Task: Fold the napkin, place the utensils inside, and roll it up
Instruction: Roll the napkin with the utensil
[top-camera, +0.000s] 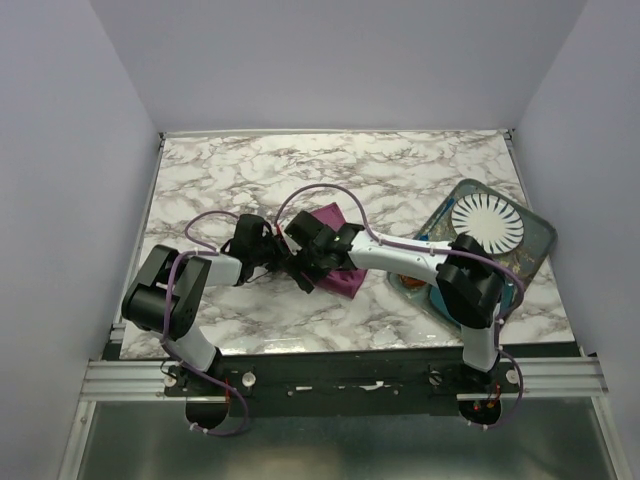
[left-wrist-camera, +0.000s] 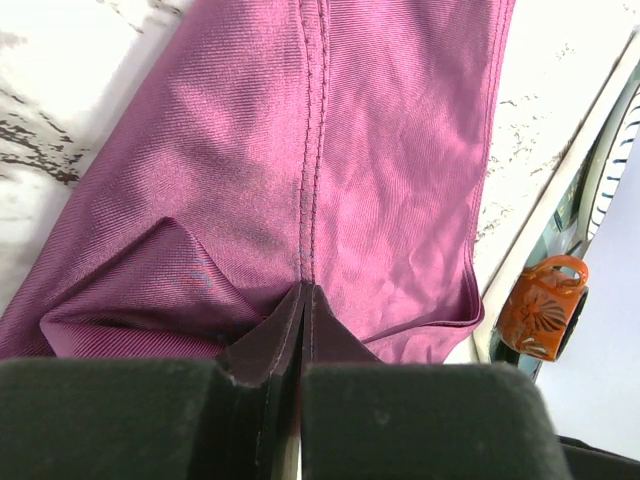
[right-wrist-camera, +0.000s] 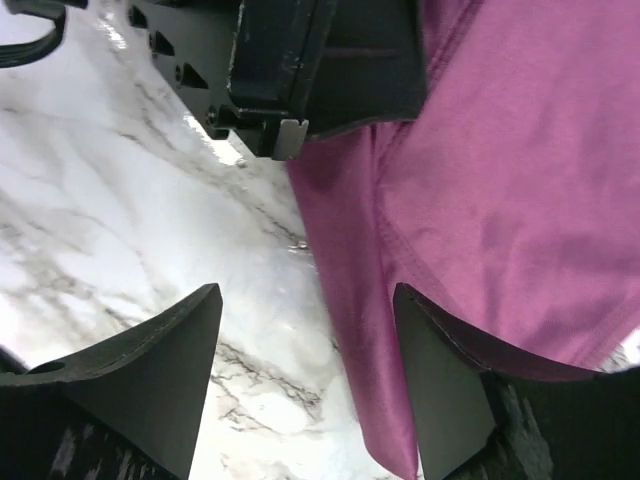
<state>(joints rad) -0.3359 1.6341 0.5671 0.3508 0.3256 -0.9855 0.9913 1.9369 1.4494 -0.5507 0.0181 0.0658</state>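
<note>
The plum-purple napkin (top-camera: 345, 283) lies folded on the marble table, mid-table, mostly under both wrists. It fills the left wrist view (left-wrist-camera: 380, 180), its stitched seam running straight into my left gripper (left-wrist-camera: 305, 292). That gripper's jaws are pressed together on the cloth, and creases fan out from the tips. My right gripper (right-wrist-camera: 307, 295) is open at the napkin's edge (right-wrist-camera: 500, 200). One finger (right-wrist-camera: 440, 380) is over the cloth and the other (right-wrist-camera: 160, 360) over bare marble. In the top view the two grippers (top-camera: 283, 262) (top-camera: 308, 268) nearly meet. The utensils are out of view.
A teal mat (top-camera: 530, 262) at the right carries a white ribbed plate (top-camera: 487, 222). An orange-patterned cup (left-wrist-camera: 540, 310) stands by the mat's near corner, just right of the napkin. The left gripper's body (right-wrist-camera: 300, 60) is close beside the right gripper.
</note>
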